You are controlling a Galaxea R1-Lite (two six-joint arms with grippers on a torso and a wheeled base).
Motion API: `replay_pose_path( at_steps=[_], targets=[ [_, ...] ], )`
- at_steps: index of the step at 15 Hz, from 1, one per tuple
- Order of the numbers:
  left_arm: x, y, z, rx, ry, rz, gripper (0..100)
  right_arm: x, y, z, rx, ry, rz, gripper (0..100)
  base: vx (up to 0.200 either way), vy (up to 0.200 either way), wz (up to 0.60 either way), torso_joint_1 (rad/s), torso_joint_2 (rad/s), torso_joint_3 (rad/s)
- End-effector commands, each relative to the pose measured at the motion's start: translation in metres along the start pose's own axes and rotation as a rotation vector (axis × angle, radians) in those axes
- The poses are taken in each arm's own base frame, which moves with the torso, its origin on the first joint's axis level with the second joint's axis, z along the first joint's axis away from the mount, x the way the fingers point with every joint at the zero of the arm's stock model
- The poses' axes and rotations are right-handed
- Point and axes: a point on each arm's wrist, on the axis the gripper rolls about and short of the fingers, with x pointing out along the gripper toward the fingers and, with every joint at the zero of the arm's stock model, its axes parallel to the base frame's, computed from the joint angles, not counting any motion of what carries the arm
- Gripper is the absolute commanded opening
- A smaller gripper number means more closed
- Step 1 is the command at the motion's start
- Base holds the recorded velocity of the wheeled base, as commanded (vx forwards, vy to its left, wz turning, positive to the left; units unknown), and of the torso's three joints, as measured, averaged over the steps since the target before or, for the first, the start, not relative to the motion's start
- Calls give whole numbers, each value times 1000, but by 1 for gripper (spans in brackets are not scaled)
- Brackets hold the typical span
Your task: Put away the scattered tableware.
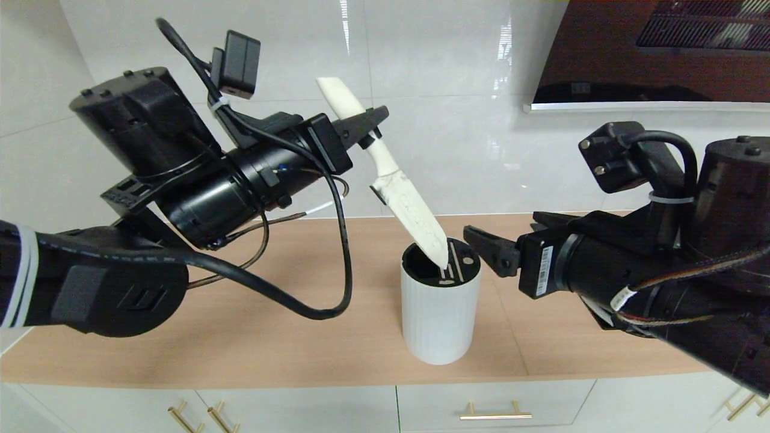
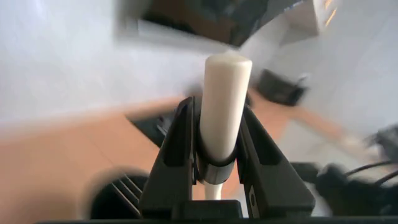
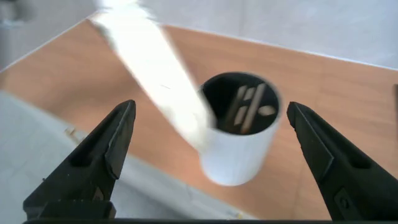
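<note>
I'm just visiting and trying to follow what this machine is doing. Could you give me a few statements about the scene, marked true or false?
1. The left gripper holds a white knife by its handle. True.
2. The knife's blade points upward. False: it points down at the top of the white holder.
3. The right gripper clamps the holder. False: it is open, beside the holder.
4. The holder stands upright on the wooden counter. True.

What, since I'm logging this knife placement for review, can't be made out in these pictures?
- Head view: whether the knife tip is in a slot of the holder or only above it; the blade covers the spot.
- Right wrist view: the blade's edge and tip, blurred.
- Left wrist view: the holder's slots, blurred, cut by the edge and partly behind the left claw.
</note>
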Motion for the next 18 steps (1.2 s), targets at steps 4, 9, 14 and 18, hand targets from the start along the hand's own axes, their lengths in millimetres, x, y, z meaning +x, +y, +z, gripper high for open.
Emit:
replay_pose_path(
  at_steps=[4,9,14,18],
  targets=[
    [9,-15,-6,163,-24,-112,0,-1,-12,5,-18,-17,-39,100,0,0,0,0,0,0],
    [22,2,-46,270,59,-68,0,1,-13,4,-20,-14,-49,100,0,0,0,0,0,0],
    [24,17,-53,272,77,-35,0,4,-17,3,-20,-10,-65,100,0,0,0,0,0,0],
    [26,25,-61,270,93,-15,0,4,-16,3,-21,-9,-65,100,0,0,0,0,0,0]
  ],
)
